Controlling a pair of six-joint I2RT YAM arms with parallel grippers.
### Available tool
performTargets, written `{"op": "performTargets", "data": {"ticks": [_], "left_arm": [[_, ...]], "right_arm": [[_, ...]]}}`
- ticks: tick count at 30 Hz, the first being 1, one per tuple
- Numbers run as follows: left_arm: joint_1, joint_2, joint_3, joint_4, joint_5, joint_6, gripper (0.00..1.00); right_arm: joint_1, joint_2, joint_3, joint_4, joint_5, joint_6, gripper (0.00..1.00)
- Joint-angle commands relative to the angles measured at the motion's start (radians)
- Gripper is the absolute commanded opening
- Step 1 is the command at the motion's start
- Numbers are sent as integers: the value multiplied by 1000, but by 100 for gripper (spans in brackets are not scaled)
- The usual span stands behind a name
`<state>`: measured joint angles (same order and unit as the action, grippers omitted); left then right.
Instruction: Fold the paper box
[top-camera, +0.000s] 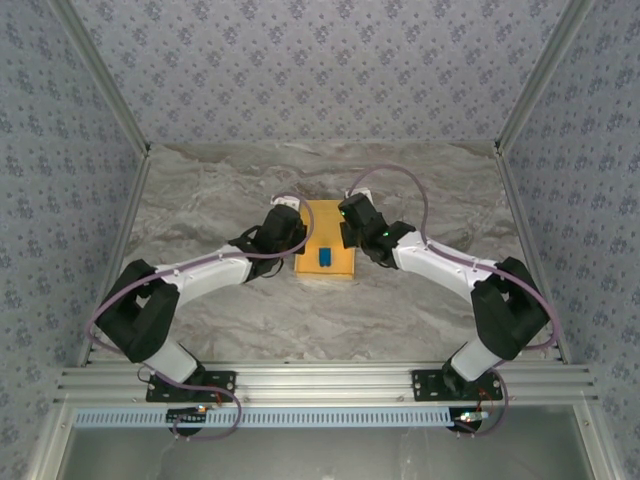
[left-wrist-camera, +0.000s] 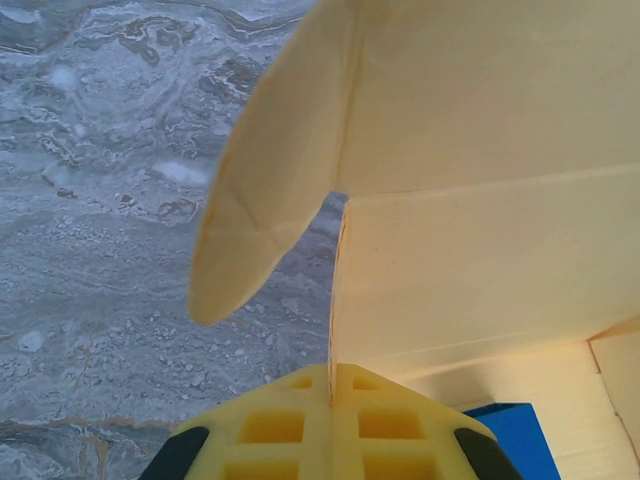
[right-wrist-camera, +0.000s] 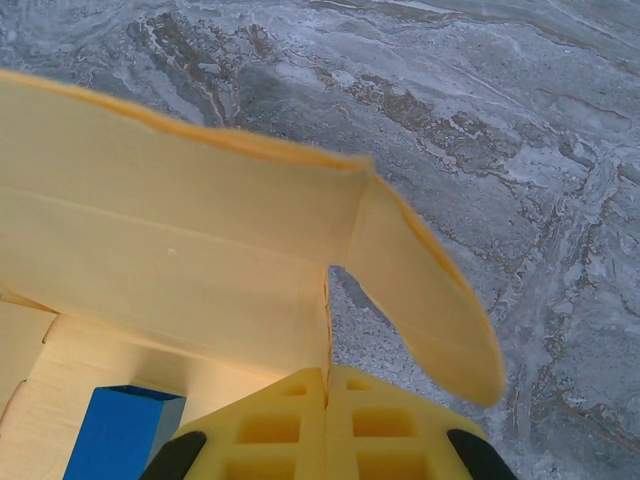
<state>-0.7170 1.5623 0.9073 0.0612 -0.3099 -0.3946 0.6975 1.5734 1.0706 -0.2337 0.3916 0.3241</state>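
My left gripper (left-wrist-camera: 330, 388) is pinched tight on one side wall of the paper box (left-wrist-camera: 480, 250), with only thin card between the pads. My right gripper (right-wrist-camera: 327, 388) is clamped the same way on the opposite wall. The box sits open-topped between my two grippers on the marble table (top-camera: 220, 190), with a blue block (right-wrist-camera: 120, 430) on its floor just inside my fingertips.
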Motion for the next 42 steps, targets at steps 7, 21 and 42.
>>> {"op": "performTargets", "data": {"ticks": [7,21,42], "left_arm": [[-6,21,18,66,-137,-29,0],[-46,47,7,115,-228,-46,0],[-59,9,-77,173,-262,-136,0]], "right_arm": [[15,4,11,-40,128,26,2],[34,10,-21,33,173,36,2],[41,80,51,-55,264,274,2]]}}
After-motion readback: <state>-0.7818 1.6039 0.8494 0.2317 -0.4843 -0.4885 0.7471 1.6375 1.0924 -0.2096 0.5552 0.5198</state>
